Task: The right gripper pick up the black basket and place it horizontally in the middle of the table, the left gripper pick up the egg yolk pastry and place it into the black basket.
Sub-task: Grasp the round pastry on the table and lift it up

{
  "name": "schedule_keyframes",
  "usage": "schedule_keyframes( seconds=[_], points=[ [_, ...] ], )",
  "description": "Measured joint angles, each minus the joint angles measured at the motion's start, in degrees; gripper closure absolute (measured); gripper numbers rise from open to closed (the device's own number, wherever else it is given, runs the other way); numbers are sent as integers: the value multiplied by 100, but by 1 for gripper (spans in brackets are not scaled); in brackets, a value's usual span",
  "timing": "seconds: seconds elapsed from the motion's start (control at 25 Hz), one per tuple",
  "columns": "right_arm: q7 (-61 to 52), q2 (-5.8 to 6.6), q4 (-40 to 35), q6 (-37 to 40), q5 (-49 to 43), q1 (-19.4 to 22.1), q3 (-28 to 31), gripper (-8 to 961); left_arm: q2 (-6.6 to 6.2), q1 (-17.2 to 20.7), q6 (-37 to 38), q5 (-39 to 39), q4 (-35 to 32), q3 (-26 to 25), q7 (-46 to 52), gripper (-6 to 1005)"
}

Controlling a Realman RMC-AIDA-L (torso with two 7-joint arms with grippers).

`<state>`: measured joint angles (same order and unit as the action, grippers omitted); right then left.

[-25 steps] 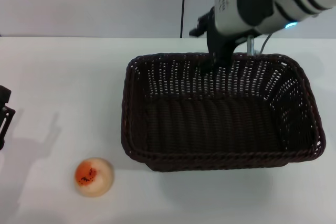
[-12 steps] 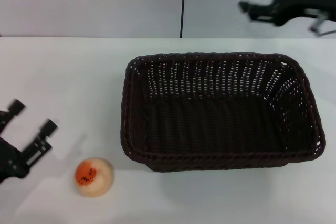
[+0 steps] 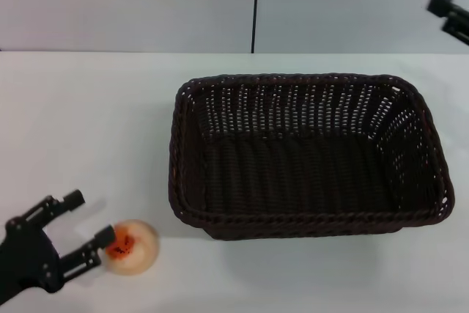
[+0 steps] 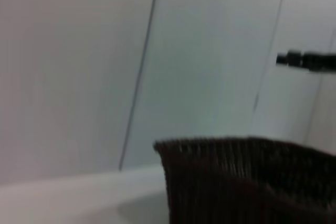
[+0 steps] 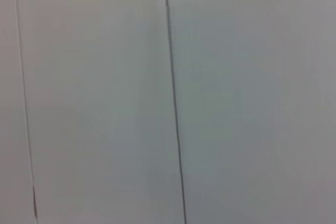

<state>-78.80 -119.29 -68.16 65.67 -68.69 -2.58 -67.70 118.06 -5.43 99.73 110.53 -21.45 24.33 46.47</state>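
Note:
The black basket (image 3: 308,155) stands upright and empty on the white table (image 3: 88,108), its long side across the view, right of the middle. The egg yolk pastry (image 3: 138,247) lies on the table near the front left, beside the basket's front left corner. My left gripper (image 3: 89,218) is open, low at the pastry's left side, with one fingertip (image 3: 105,237) overlapping the pastry's edge. My right gripper (image 3: 448,14) is open and empty, high at the far right beyond the basket. The left wrist view shows the basket (image 4: 247,182) and the right gripper (image 4: 307,60) far off.
A grey wall with a dark vertical seam (image 3: 256,5) runs behind the table. The right wrist view shows only this wall (image 5: 210,98). Bare tabletop lies left of and in front of the basket.
My right gripper has let go of the basket's far rim and pulled up and to the right. My left gripper has come in from the left edge to the pastry.

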Motion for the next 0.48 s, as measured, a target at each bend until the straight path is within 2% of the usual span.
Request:
schedule_keyframes(
  seconds=[0.04,0.08,0.24,0.48],
  points=[
    [213,6,342,331,330,-7,168,281,5,3,-57,47,-49,95,64,186],
    [213,6,342,331,330,-7,168,281,5,3,-57,47,-49,95,64,186],
    [435,10,947,1116,696,-124,677,281,33,-89,-347,402,-32,160,87,185],
    [421,19,1350,1672,727,-289,1103,281,56,-179,-643,488,109,191,-98,185]
  ],
)
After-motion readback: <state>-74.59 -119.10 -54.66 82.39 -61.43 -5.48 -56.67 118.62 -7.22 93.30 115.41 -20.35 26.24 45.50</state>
